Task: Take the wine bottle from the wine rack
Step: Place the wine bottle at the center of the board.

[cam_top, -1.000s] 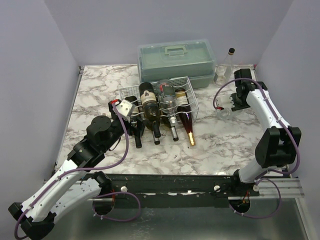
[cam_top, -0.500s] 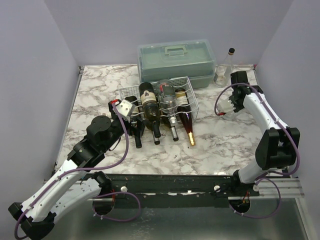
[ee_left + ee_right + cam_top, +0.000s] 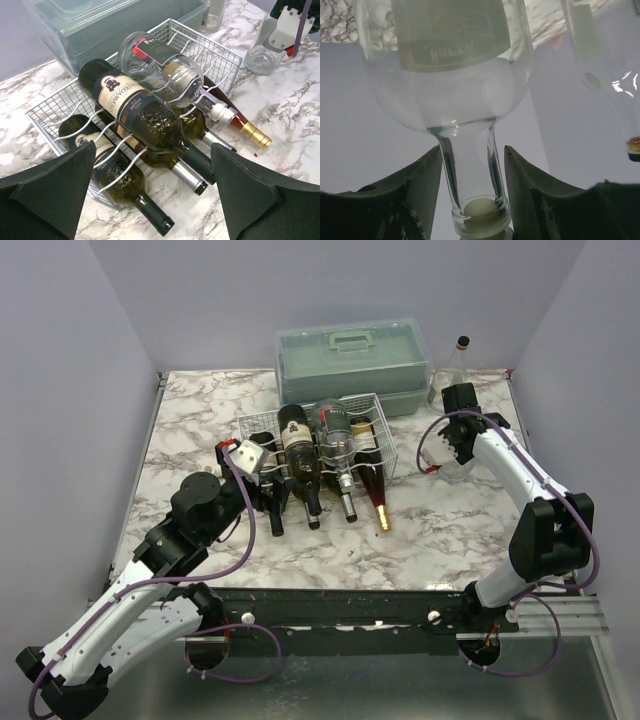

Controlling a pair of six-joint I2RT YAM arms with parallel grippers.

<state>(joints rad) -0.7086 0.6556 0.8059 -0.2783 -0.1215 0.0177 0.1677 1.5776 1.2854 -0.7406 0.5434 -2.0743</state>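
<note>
Well apart from the wine rack (image 3: 386, 443), the wine bottle (image 3: 257, 50) stands off to the rack's right, over the marble table (image 3: 200, 420). It is clear glass with a round, wide body and a slim neck. The right gripper (image 3: 472, 150) is opening around that neck, one finger (image 3: 422, 185) on each side just below the pale stopper. In the left wrist view the gripper sits on top of the bottle and hides its neck.

The bottle's long axis runs about vertical, neck up and base toward the marble. Whether the base touches the table cannot be told. In the right wrist view a pale label shows through the glass on the body.

Just behind it, a second clear bottle with a dark cap (image 3: 457, 368) stands upright beside the grey-green case (image 3: 350, 360), which sits at the back of the table right behind the rack.

The rack holds several bottles lying flat, necks toward the near edge. A dark labelled bottle (image 3: 135, 115) lies across the wavy wires. A clear racked bottle (image 3: 160, 65) rests on top beside it, and a bottle with a gold foil neck (image 3: 252, 132) sticks out on the right.

The left gripper (image 3: 152, 145) hangs at the rack's near-left corner, its fingers spread wide and touching nothing.
</note>
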